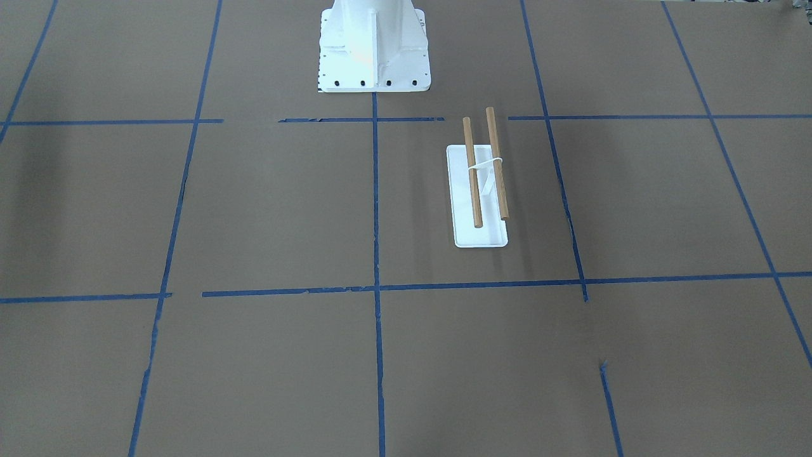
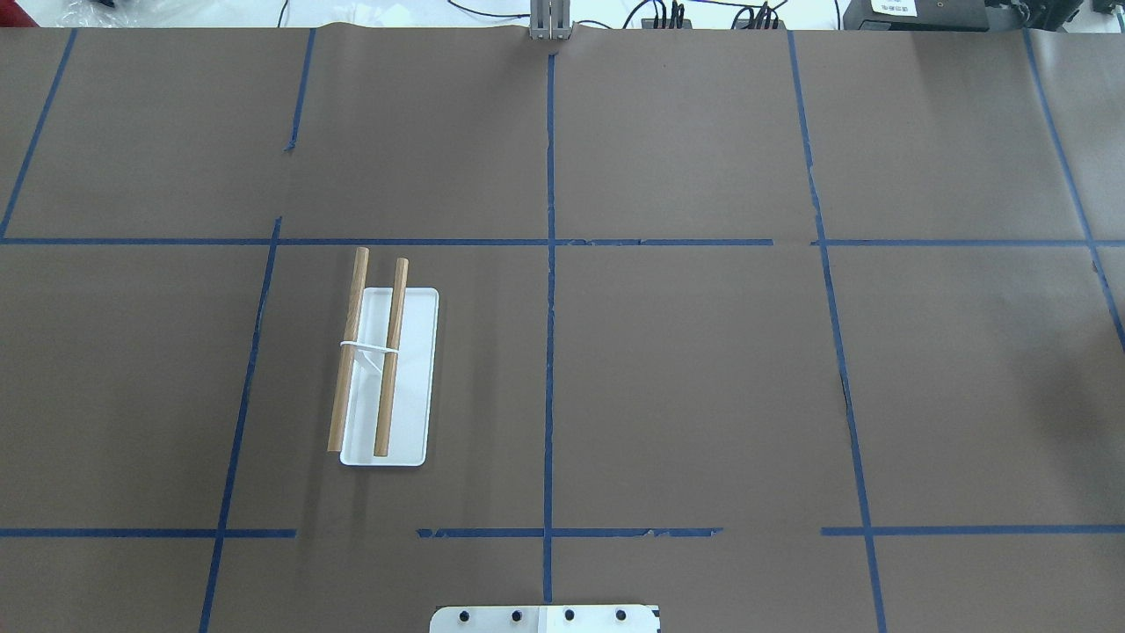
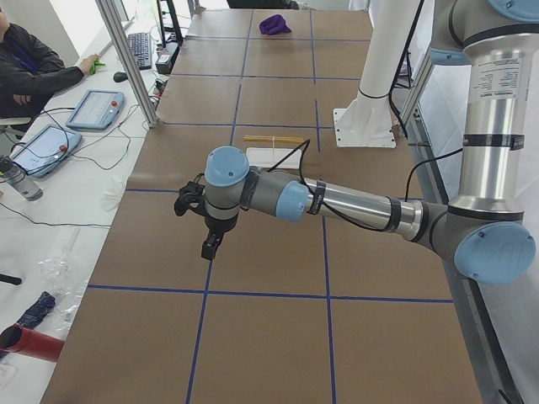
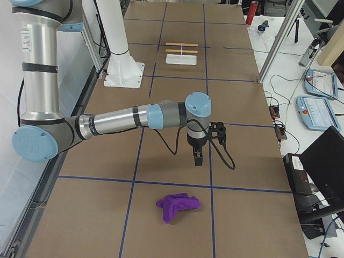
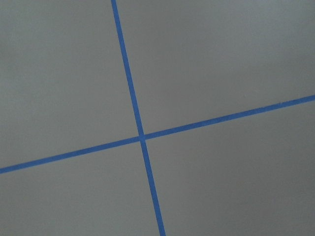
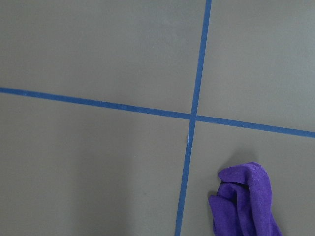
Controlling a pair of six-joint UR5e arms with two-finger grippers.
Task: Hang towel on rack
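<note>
The rack (image 1: 472, 171) stands on the brown table with two wooden rods over a white base, and it is bare. It also shows in the overhead view (image 2: 391, 352) on the table's left half, and in both side views (image 3: 274, 139) (image 4: 181, 52). The purple towel (image 4: 179, 206) lies crumpled on the table at the right end; it also shows in the right wrist view (image 6: 246, 201) and far off in the left side view (image 3: 275, 23). My left gripper (image 3: 208, 250) hangs over the table's left end. My right gripper (image 4: 197, 159) hangs a short way from the towel. I cannot tell whether either is open or shut.
The white bolted robot pedestal (image 1: 374, 47) stands at the robot's edge of the table, also seen in the overhead view (image 2: 545, 618). Blue tape lines grid the brown surface. An operator (image 3: 25, 67) sits across the table from the robot, with tablets and cables along that side.
</note>
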